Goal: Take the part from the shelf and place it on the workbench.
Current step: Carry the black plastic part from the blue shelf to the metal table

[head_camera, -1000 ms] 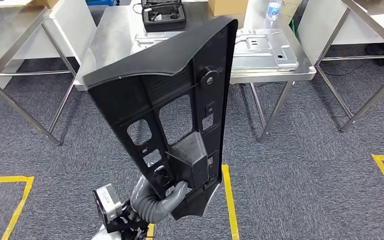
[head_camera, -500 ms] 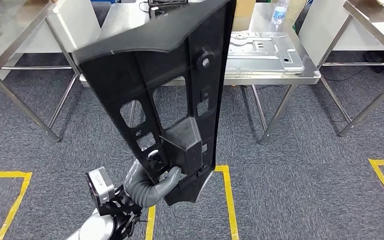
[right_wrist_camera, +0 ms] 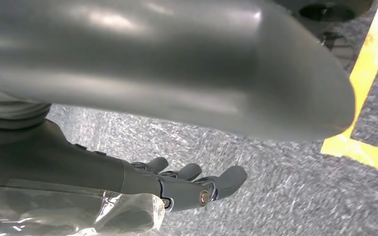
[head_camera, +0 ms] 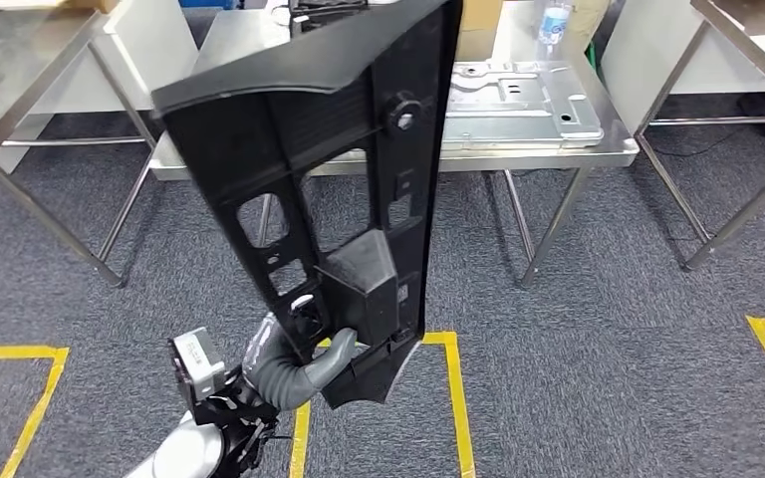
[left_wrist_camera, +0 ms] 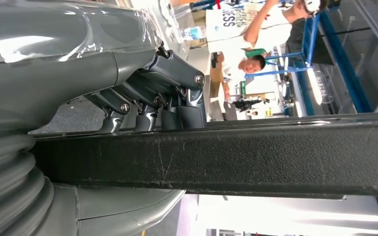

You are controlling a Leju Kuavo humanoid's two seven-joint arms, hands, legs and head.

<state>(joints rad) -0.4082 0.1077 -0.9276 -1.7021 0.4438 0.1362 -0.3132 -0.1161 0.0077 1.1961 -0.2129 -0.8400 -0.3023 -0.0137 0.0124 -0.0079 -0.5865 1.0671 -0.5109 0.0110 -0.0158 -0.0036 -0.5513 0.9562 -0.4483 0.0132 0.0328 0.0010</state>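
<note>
The long black moulded-plastic panel with cut-outs and a boxy pocket (head_camera: 329, 189) stands nearly upright in the air, gripped at its lower end by the left hand (head_camera: 304, 363), thumb on one face and fingers (left_wrist_camera: 170, 105) on the other. The part is evidently off the shelf; setting it down remains. Ahead stands the stainless-steel worktop (head_camera: 598, 149), carrying a flat grey metal plate (head_camera: 518, 95). The right hand (right_wrist_camera: 192, 184) hangs empty, fingers loosely extended, above grey carpet (right_wrist_camera: 275, 196). No label on the part is legible.

part (head_camera: 329, 189): black plastic panel | upright, tilted | gripped at lower end
</note>
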